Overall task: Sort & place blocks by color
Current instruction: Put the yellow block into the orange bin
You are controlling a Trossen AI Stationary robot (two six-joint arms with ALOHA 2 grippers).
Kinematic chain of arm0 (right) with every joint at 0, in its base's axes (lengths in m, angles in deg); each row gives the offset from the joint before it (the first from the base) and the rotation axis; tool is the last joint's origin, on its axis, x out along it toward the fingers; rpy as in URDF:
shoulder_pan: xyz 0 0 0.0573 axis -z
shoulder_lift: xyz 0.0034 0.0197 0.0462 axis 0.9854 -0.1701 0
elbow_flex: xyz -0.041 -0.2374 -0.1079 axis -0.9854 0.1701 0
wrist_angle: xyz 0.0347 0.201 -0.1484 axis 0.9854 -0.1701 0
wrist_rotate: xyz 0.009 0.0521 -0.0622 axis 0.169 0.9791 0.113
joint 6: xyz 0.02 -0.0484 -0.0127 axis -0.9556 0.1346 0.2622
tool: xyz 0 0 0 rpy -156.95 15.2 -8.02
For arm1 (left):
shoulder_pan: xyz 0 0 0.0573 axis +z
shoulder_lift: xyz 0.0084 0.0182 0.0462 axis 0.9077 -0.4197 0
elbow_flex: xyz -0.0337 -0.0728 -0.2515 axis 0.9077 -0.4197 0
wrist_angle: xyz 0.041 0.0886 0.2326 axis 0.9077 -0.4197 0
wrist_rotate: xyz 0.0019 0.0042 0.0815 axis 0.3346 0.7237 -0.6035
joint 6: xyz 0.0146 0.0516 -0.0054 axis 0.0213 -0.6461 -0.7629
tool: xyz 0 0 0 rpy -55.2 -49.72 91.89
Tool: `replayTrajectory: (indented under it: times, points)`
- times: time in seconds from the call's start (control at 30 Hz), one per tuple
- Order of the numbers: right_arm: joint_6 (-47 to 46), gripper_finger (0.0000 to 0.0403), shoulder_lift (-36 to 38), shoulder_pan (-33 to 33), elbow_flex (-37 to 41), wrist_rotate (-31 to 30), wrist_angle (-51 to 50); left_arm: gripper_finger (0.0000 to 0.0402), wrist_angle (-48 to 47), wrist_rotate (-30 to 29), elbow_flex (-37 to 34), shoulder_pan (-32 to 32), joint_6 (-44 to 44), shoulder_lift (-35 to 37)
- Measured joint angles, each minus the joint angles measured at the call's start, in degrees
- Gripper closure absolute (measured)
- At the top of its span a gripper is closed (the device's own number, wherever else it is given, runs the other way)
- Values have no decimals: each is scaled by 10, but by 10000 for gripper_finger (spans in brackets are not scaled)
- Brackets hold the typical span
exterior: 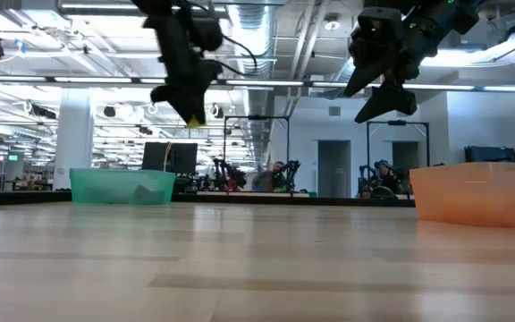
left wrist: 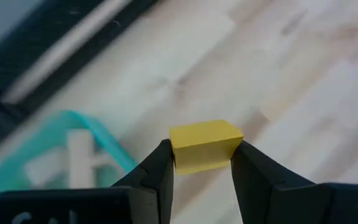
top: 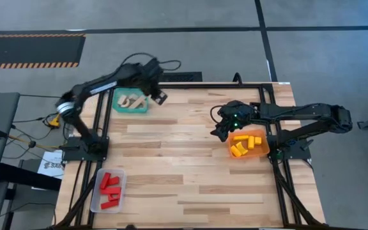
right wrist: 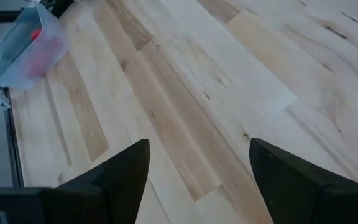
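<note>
My left gripper hangs above the table beside the teal tray, shut on a yellow block. The teal tray holds pale wood blocks. My right gripper is open and empty, raised over the table just left of the orange tray, which holds several yellow blocks. Red blocks lie in the clear tray at the near left. In the low view both grippers hang well above the tabletop. My left gripper pinches the yellow block by its two opposite side faces between the fingertips. The block is lifted clear of the table, showing as a yellow speck below the fingers in the low view.
The tabletop between the three trays is bare wood. A black frame runs along the table's far edge and sides. In the low view the teal tray and orange tray stand at left and right.
</note>
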Motion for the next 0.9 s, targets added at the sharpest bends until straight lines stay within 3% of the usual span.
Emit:
replayTrajectory:
  times: [0.1,0.27,0.47,0.6,0.73,0.9]
  points:
    - [-5,109,0,0,0,0,0,302,82,39,-94,-32,38,70]
    - [-64,109,24,-36,0,-10,-31,302,298,132,-225,-125,76,137]
    - [-145,109,114,-146,0,-161,-86,302,567,150,-305,-270,108,109]
    - [-160,109,167,-194,0,-259,-105,302,726,58,-288,-353,92,29]
    - [-157,109,209,-204,0,-299,-91,302,847,-51,-233,-386,79,-82]
    - [-122,109,256,-224,0,-314,-38,302,873,-63,-114,-380,81,-225]
